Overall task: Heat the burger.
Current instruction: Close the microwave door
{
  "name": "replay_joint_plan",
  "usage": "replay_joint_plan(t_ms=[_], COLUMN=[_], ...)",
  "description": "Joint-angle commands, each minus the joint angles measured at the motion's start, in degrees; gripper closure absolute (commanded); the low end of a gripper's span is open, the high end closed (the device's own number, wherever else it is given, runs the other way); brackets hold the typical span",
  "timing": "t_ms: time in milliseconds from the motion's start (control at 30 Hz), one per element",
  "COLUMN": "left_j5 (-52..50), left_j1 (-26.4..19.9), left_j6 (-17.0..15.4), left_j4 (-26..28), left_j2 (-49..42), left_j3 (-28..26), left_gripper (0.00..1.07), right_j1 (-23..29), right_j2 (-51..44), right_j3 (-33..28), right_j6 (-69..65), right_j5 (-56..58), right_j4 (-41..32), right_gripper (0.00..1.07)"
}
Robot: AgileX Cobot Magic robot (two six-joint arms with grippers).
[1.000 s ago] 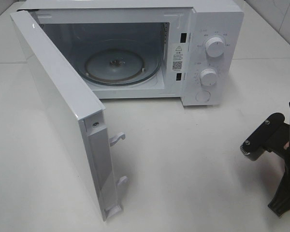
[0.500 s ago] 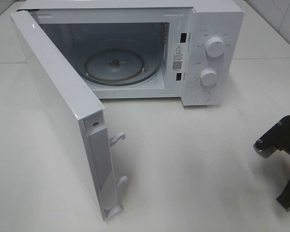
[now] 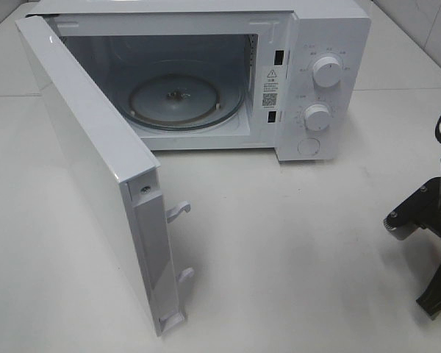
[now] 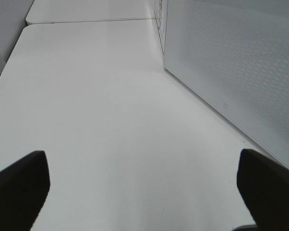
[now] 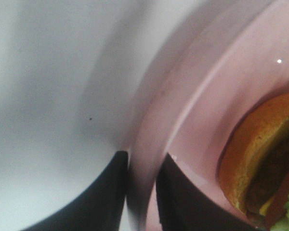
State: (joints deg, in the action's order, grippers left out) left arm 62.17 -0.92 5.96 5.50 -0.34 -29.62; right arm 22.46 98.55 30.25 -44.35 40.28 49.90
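Two dark fingers (image 5: pixel 103 192) of the right gripper (image 5: pixel 142 190) straddled the rim of the pink plate (image 5: pixel 183 96), one on each side with only a narrow gap, close against it, and the burger (image 5: pixel 265 163) lay on that plate just beside them. The left gripper's (image 4: pixel 144 187) fingers (image 4: pixel 19 185) stood spread wide over the bare white desk (image 4: pixel 111 120), holding nothing, beside the open microwave door (image 3: pixel 95 169); the small sticker (image 3: pixel 270 87) inside the microwave (image 3: pixel 331 44) was too small to read
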Motion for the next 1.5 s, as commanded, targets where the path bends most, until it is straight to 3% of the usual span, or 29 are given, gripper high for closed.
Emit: replay_joint_plan(t_ms=[33, 133, 333, 400, 467, 567, 633, 667, 733, 1000, 1500], left_j5=[-0.8, -0.8, -0.8, -0.8, -0.8, -0.8, -0.8, -0.8, -0.8, -0.8, -0.8], left_j1=[-0.1, -0.1, -0.1, -0.1, -0.1, -0.1, -0.1, -0.1, -0.1, -0.1, -0.1], left_j6=[0.1, 0.1, 0.1, 0.1, 0.1, 0.1, 0.1, 0.1, 0.1, 0.1, 0.1], left_j4=[0.2, 0.2, 0.2, 0.2, 0.2, 0.2, 0.2, 0.2, 0.2, 0.2, 0.2], left_j2=[-0.2, -0.2, -0.2, -0.2, -0.2, -0.2, -0.2, -0.2, -0.2, -0.2, -0.2], left_j3=[0.0, 0.0, 0.0, 0.0, 0.0, 0.0, 0.0, 0.0, 0.0, 0.0, 0.0], left_gripper=[0.09, 0.09, 0.09, 0.09, 0.09, 0.09, 0.09, 0.09, 0.09, 0.09, 0.09], right_j1=[-0.1, -0.1, -0.1, -0.1, -0.1, -0.1, -0.1, -0.1, -0.1, -0.1, -0.1], right_j2=[-0.1, -2.5, -7.2, -10.0, -16.6, -18.4, -23.5, -23.5, -30.0, -40.3, -59.0], right_j3=[0.4, 0.6, 1.7, 2.1, 3.4, 3.8, 4.5, 4.5, 4.6, 4.5, 3.6], right_j6=[-0.2, 0.2, 3.6, 5.7, 12.7, 15.0, 21.3, 21.3, 29.5, 36.6, 37.2], right_j5=[1.5, 1.8, 1.8, 1.8, 0.9, 0.6, 0.5, 0.5, 1.3, 5.6, 16.2], right_j4=[-1.0, -2.8, -6.2, -8.4, -15.0, -17.4, -24.3, -24.3, -31.3, -40.0, -41.2], right_gripper=[0.68, 0.59, 0.55, 0.55, 0.50, 0.48, 0.36, 0.36, 0.22, 0.24, 0.28])
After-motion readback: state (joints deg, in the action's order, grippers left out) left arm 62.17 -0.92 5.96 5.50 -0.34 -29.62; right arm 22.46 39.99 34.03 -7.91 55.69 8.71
